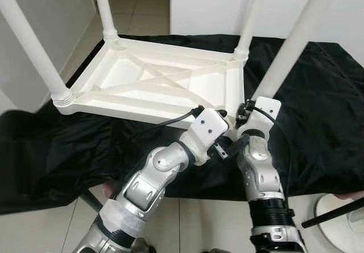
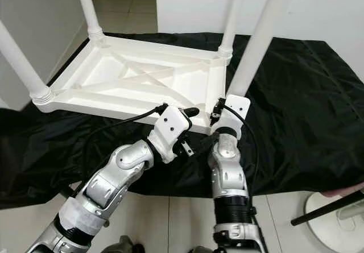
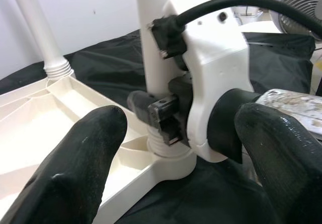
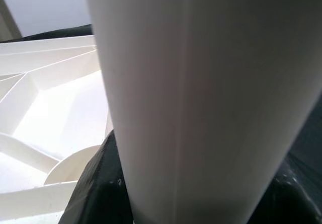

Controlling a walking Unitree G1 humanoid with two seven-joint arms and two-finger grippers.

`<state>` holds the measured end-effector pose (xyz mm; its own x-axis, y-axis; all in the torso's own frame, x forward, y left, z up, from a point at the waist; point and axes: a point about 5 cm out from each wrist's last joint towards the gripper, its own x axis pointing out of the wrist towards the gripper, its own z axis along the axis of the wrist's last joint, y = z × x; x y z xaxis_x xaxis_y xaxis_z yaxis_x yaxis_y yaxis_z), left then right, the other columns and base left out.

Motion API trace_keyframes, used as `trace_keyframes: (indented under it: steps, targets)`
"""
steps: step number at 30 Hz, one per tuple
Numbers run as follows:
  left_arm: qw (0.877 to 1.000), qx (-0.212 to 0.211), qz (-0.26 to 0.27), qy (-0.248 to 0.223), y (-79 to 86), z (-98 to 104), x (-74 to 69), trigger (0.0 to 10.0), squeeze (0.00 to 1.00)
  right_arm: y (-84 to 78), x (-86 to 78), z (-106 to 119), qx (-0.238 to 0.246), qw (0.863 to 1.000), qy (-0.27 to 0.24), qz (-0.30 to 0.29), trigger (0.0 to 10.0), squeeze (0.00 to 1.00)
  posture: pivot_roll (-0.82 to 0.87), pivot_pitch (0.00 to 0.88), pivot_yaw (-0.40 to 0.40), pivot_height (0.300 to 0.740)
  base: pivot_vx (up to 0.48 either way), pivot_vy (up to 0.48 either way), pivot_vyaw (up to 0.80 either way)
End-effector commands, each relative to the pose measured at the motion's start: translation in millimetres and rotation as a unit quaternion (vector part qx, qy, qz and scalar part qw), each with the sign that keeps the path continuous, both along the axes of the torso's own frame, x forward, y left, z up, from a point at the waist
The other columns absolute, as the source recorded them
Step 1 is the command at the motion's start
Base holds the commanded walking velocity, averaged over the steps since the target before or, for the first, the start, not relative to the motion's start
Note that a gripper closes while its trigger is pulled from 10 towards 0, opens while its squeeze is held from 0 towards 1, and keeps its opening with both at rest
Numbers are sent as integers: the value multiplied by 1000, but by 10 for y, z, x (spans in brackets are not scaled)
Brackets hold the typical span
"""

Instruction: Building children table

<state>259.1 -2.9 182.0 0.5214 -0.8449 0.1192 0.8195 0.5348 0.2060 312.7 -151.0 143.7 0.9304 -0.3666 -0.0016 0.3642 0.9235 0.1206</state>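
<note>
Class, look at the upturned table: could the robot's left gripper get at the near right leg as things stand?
Probably not cleanly. The left gripper is open and aimed at the leg, but the right gripper already sits at the leg's base, its wrist between the left fingers and the leg.

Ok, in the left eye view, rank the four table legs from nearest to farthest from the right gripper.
1. Near-right leg: at the right gripper itself, which closes around its base.
2. Far-right leg: behind it, same side of the upturned tabletop.
3. Near-left leg: across the tabletop, along its near edge.
4. Far-left leg: diagonally across the tabletop.
</note>
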Motion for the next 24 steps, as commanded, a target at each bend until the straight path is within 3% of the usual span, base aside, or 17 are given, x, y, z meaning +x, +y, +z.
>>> trace_keyframes:
  steps: [1,5,7,8,9,16,17,18,19,20,24]
  targets:
    - [1000,9,-19,3,-10,-14,-32,10000,0,-69,-85,-255,36,997,56,-32,10000,0,-20,0,14,740,0,0,0]
    - [1000,9,-24,3,-9,-13,-33,10000,0,-55,-82,-242,28,998,51,-22,10000,0,-21,0,14,740,0,0,0]
    - [999,13,-31,1,-11,-10,-33,10000,0,-68,-65,-124,28,1000,2,-2,10000,0,-19,0,13,740,0,0,0]
    - [999,13,-32,1,-10,-10,-32,10000,0,-78,-70,-67,30,999,-26,8,10000,729,-19,0,14,740,0,0,0]
    - [999,14,-33,1,-9,-11,-32,10000,0,-97,-76,-22,26,998,-47,15,10000,1000,-19,0,14,740,0,0,0]
    - [999,20,-31,1,-12,-29,-42,10000,0,-260,-50,77,-6,995,-83,47,10000,1000,-23,0,14,740,0,0,0]
    - [999,20,-28,1,-17,-28,-39,10000,0,-342,-21,64,-22,993,-81,84,10000,1000,-27,0,17,740,0,0,0]
    - [999,20,-28,1,-17,-28,-39,10000,0,-342,-21,64,-22,993,-81,84,10000,1000,-27,0,17,740,0,0,0]
    - [999,19,-27,2,-19,-26,-37,10000,0,-376,-8,46,-25,992,-76,101,10000,761,-27,0,18,740,0,0,0]
    - [999,19,-26,5,-20,-26,-31,10000,0,-436,7,26,-36,989,-70,128,10000,0,-29,0,22,740,0,0,0]
    - [999,20,-22,10,-14,-26,-25,10000,0,-496,26,-17,-65,976,-57,198,10000,0,-31,0,26,740,0,0,0]
